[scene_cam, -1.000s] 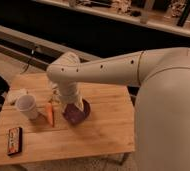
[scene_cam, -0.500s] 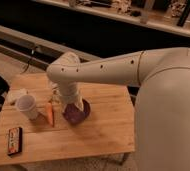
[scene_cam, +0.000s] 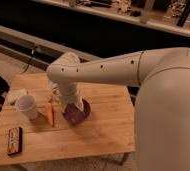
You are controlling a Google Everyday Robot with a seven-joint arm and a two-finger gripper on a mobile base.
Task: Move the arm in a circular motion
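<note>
Over one purple bowl (scene_cam: 81, 116) hangs one arm (scene_cam: 113, 68), its tool (scene_cam: 74, 103) — grip unreadable; one cup (scene_cam: 27, 106), one carrot (scene_cam: 50, 114).

The smooth cream-white robot arm (scene_cam: 113, 67) of thick rounded tube segments fills the right side with its bulky near segment. It reaches left as a long tube dotted with small dark screw holes to a bulbous joint (scene_cam: 63, 71). A short segment there turns straight down, ending in the gripper (scene_cam: 76, 106), low and left of centre.
</note>
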